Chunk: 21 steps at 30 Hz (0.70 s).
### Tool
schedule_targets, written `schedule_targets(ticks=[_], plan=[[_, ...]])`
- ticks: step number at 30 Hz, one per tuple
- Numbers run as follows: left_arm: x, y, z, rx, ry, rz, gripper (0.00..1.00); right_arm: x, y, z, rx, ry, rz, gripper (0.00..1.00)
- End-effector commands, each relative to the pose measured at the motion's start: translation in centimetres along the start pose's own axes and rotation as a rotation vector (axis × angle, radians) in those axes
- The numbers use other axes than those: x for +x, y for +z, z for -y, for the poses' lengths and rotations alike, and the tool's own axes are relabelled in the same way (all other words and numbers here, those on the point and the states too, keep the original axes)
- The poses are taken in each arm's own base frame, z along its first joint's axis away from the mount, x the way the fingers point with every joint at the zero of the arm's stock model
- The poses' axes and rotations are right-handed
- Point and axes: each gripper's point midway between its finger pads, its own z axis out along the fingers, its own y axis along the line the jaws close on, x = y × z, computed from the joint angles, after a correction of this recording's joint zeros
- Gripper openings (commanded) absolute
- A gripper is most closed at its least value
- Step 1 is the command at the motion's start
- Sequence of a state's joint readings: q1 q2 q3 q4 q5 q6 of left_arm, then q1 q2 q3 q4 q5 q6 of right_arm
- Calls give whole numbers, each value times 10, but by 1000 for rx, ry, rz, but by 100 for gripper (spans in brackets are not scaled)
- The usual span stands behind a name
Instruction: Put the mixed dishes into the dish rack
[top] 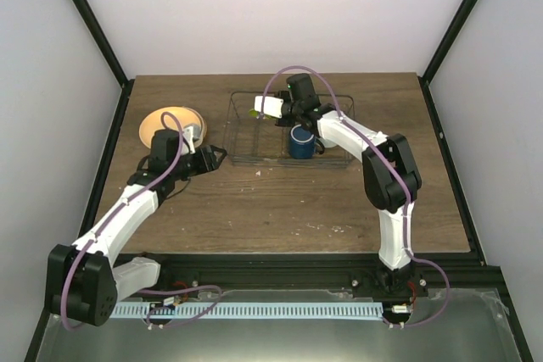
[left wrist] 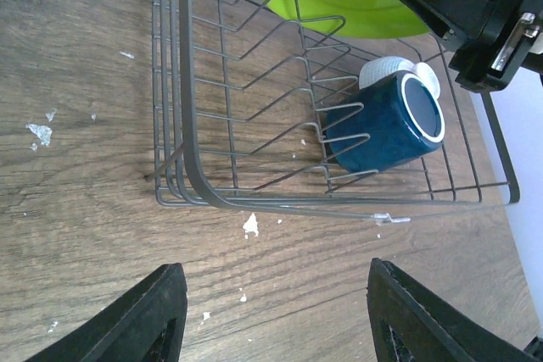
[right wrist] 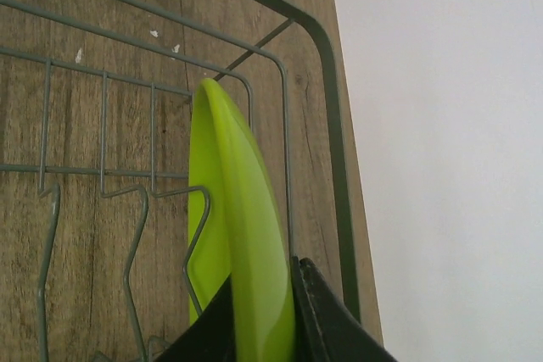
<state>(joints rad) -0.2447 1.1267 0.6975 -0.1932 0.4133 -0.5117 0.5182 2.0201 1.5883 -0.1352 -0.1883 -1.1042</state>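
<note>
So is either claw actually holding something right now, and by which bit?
Yes: the right claw pinches the lime-green plate by its rim, the plate on edge among the dish rack's wires. The left claw is open and holds nothing.

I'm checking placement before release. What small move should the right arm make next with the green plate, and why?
Probably ease the lime-green plate straight down slightly before opening. The right gripper grips it on edge in a corner of the dish rack, beside a wire divider, but whether its rim rests on the bottom wires cannot be seen.
</note>
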Motion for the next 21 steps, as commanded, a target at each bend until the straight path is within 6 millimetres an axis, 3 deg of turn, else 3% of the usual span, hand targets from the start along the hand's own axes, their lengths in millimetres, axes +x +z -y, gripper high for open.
schedule_targets(ticks=[1, 5, 12, 17, 21], plan=[[-11, 0, 7, 31, 27, 24, 60, -15, -4, 17, 12, -4, 50, 18], [-12, 0, 5, 30, 20, 27, 60, -12, -1, 12, -1, 2, 39, 30], [-26, -5, -2, 3, -3, 41, 60, -15, -10, 22, 29, 26, 31, 36], [-72, -21, -33, -118, -46, 103, 64, -34, -45, 55, 146, 124, 41, 40], [-115, -36, -79, -290, -99, 148, 65, -55, -80, 75, 209, 275, 78, 41]])
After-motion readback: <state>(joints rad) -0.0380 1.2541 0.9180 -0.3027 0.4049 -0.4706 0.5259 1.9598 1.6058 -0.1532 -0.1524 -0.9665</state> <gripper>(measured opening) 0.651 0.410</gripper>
